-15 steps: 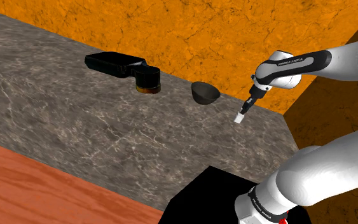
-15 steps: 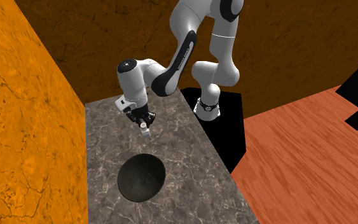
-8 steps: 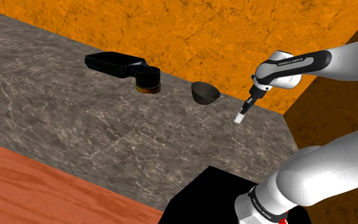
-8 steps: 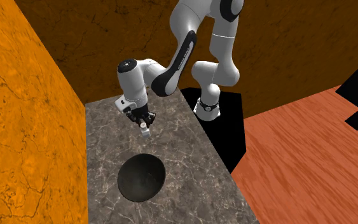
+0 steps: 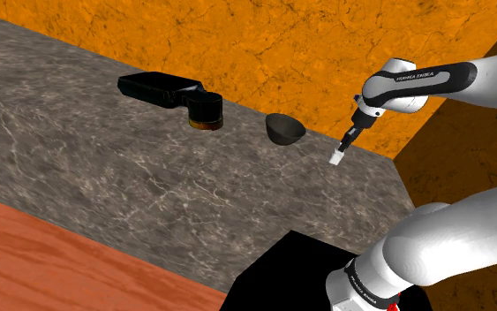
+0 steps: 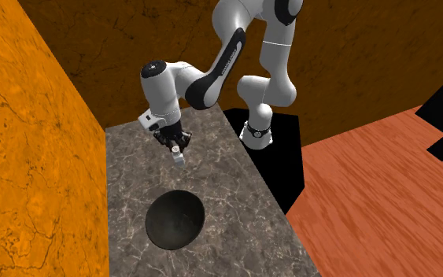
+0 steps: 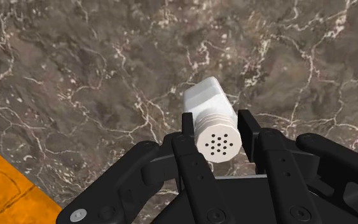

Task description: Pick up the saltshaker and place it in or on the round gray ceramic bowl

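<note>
Fingers (image 7: 187,137) of the gripper (image 7: 217,127) are clamped on the shaker (image 7: 210,108), one on each side of its ribbed neck. The shaker is white. Its perforated cap faces back toward the hand, and its squarish body points away from the fingertips at the counter (image 7: 75,76), a grey-brown marble with pale veins. In the shoulder view the gripper (image 5: 348,143) tilts downward with the shaker (image 5: 335,158) at its tip, over the counter (image 5: 149,185). In the second exterior view the gripper (image 6: 176,145) carries the shaker (image 6: 179,156) the same way.

Out past the fingertips, on the side away from the stand (image 5: 282,274), the dark round bowl (image 6: 175,219) sits on the counter (image 6: 227,204), apart from the shaker. Farther from the fingers than the bowl (image 5: 285,129) stands a dark jar (image 5: 205,110), with a flat black case (image 5: 158,88) just beside it. An orange wall (image 5: 282,44) runs along the counter's far edge, close to the gripper.
</note>
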